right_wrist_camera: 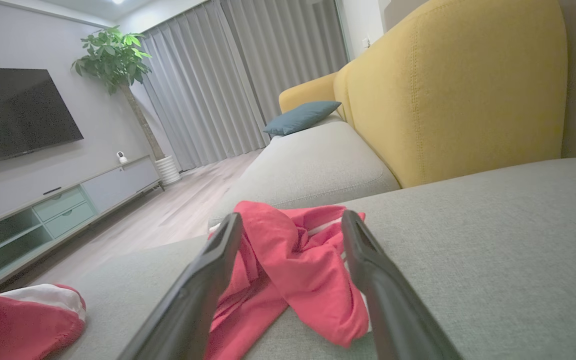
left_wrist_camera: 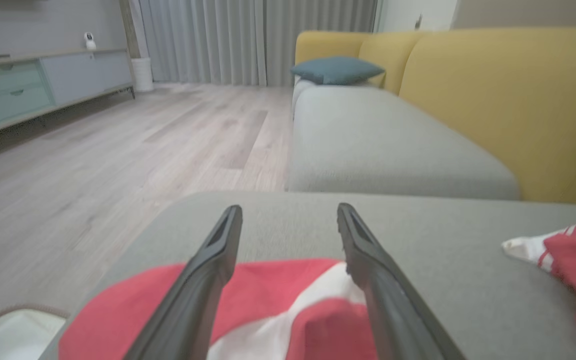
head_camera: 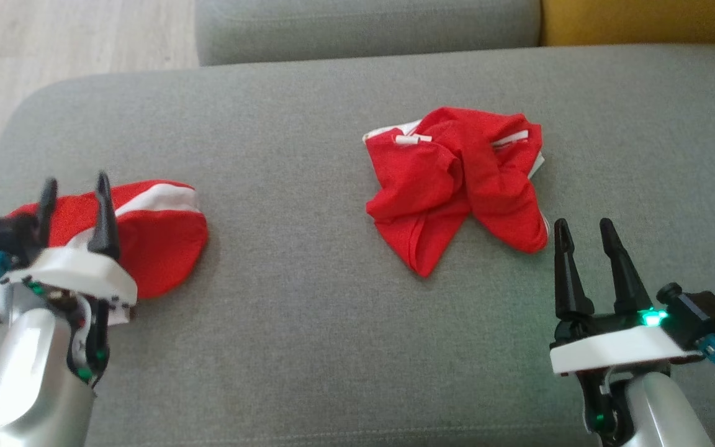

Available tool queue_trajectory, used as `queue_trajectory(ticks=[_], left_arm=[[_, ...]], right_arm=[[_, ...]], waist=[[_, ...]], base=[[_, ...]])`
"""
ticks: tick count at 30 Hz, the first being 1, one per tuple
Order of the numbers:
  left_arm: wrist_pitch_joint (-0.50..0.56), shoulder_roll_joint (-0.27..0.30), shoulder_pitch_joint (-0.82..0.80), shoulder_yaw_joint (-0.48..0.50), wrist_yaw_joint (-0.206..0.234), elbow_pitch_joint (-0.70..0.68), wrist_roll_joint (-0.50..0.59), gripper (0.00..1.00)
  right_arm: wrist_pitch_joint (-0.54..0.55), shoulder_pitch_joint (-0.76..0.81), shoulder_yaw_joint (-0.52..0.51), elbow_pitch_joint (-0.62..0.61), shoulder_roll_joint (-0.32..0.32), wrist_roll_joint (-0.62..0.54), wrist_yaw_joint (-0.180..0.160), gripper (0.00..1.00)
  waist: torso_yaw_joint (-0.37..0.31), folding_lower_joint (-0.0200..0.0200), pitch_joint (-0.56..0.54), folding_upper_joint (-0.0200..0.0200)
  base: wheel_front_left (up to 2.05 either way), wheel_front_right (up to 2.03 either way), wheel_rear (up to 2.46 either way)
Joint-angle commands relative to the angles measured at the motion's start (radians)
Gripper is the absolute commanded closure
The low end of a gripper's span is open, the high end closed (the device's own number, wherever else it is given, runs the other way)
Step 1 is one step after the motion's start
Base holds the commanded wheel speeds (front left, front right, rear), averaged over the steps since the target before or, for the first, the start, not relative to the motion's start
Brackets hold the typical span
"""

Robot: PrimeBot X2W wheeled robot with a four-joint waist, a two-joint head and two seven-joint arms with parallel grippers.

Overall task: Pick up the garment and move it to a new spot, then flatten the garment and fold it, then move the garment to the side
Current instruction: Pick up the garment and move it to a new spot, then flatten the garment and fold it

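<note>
Head view: a folded garment is laid at the left end of the grey seat, and a crumpled garment near the seat's middle.

Left wrist view: the left gripper is spread wide over the seat's left end, nothing gripped.

Right wrist view: the right gripper is held open and empty at the seat's near right.

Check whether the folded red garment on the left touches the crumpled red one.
Apart. The head view shows bare grey cushion between the folded garment and the crumpled garment, a plain gap.
</note>
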Motion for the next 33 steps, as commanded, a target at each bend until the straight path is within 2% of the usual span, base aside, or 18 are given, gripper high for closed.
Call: queue_trajectory(ticks=[1, 7, 11, 14, 21, 28, 33], left_arm=[[-0.012, 0.023, -0.022, 0.066, 0.013, -0.084, 0.021, 0.00], [-0.012, -0.012, 0.052, 0.155, 0.050, -0.293, 0.063, 0.00], [-0.012, -0.047, 0.100, 0.172, 0.045, -0.407, 0.081, 0.00], [-0.012, -0.082, 0.152, 0.147, 0.028, -0.454, 0.084, 0.00], [-0.012, -0.163, 0.247, 0.083, 0.000, -0.443, 0.093, 0.00], [-0.012, -0.201, 0.272, 0.091, -0.028, -0.426, 0.108, 0.00], [-0.012, -0.221, 0.262, 0.076, -0.063, -0.389, 0.123, 0.00]], right_arm=[[-0.011, -0.031, 0.027, -0.028, -0.006, 0.006, -0.001, 0.00], [-0.011, -0.017, 0.029, -0.019, -0.006, 0.010, -0.001, 0.00], [-0.011, -0.007, 0.040, -0.014, -0.006, 0.010, -0.001, 0.00], [-0.011, -0.006, 0.049, -0.012, -0.006, 0.012, -0.001, 0.00], [-0.011, -0.005, 0.061, -0.010, -0.006, 0.009, -0.001, 0.00], [-0.011, -0.005, 0.060, -0.007, -0.006, -0.006, -0.001, 0.00], [0.041, -0.024, 0.105, 0.048, -0.006, -0.022, -0.001, 0.00]], waist=[[0.012, 0.0000, -0.015, 0.0000], [0.033, 0.0000, -0.056, 0.0000], [0.039, 0.0000, -0.076, 0.0000], [0.038, 0.0000, -0.083, 0.0000], [0.030, 0.0000, -0.085, 0.0000], [0.029, 0.0000, -0.081, 0.0000], [0.066, 0.0000, -0.052, 0.0000]], base=[[0.00, 0.00, 0.00], [0.00, 0.00, 0.00], [0.00, 0.00, 0.00], [0.00, 0.00, 0.00], [0.00, 0.00, 0.00], [0.00, 0.00, 0.00], [0.00, 0.00, 0.00]])
